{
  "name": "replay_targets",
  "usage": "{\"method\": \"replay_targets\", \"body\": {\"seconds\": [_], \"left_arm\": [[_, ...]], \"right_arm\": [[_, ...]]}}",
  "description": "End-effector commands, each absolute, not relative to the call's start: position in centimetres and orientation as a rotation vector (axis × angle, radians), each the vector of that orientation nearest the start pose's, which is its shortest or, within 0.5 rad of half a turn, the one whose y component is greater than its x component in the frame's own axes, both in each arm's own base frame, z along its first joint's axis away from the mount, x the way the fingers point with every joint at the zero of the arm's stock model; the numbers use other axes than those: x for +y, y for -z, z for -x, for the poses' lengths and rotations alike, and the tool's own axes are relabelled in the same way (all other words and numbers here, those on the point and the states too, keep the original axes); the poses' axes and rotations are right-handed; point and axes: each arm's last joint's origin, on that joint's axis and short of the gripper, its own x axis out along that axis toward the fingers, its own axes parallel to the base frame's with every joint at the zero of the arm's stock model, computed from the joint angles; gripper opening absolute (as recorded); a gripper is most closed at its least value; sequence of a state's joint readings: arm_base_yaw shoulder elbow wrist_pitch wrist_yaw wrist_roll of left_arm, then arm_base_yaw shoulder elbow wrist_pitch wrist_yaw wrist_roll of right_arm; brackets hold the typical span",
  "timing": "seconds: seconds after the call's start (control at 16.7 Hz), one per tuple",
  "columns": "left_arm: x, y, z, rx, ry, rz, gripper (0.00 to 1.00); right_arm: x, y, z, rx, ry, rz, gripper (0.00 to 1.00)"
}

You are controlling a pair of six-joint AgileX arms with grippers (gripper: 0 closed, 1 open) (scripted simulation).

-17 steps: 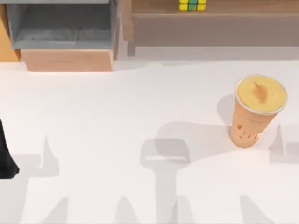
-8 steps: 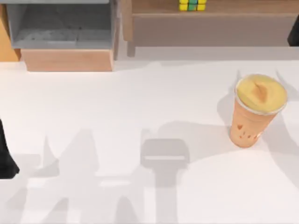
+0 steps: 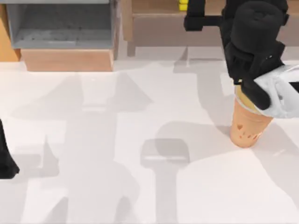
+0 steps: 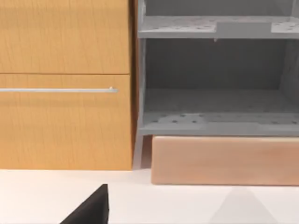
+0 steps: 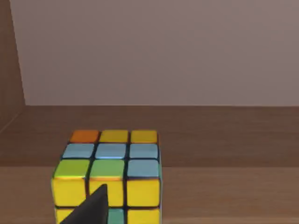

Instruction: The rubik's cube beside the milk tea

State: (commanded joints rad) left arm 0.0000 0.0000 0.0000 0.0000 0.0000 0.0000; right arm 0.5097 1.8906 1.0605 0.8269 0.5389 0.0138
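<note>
The right gripper [image 3: 195,18], black and two-fingered, reaches over the brown wooden shelf [image 3: 159,9] at the white worktop's [image 3: 117,140] far edge; I cannot tell how far apart its fingers are. On that shelf sits the small rubik's cube [image 5: 110,172], yellow, green, blue and orange tiles on black grid lines, just before the gripper, untouched. The tapered orange-tan milk tea [image 3: 247,126] cup with red hearts stands near the worktop's right edge, partly under the arm. The left arm [image 3: 5,156] rests at the left edge.
</note>
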Motion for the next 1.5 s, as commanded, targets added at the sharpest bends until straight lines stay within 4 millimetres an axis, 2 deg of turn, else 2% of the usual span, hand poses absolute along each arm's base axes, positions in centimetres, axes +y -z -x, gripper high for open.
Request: {"method": "replay_targets", "body": {"seconds": [0.18,0.36,0.78,1.08,1.32,1.5], "left_arm": [[-0.1,-16.0,-10.6,0.0,0.0,0.0,1.0],[-0.1,-16.0,-10.6,0.0,0.0,0.0,1.0],[-0.1,-16.0,-10.6,0.0,0.0,0.0,1.0],[-0.1,-16.0,-10.6,0.0,0.0,0.0,1.0],[-0.1,-16.0,-10.6,0.0,0.0,0.0,1.0],[-0.1,-16.0,-10.6,0.0,0.0,0.0,1.0]], "right_arm": [[22.4,-17.2,-38.4,0.001,0.009,0.002,1.0],[24.1,-15.1,-39.0,0.0,0.01,0.0,1.0],[24.1,-15.1,-39.3,0.0,0.01,0.0,1.0],[23.9,-15.8,-42.3,0.0,0.01,0.0,1.0],[24.2,-15.3,-44.6,0.0,0.01,0.0,1.0],[24.2,-14.9,-45.0,0.0,0.01,0.0,1.0]]}}
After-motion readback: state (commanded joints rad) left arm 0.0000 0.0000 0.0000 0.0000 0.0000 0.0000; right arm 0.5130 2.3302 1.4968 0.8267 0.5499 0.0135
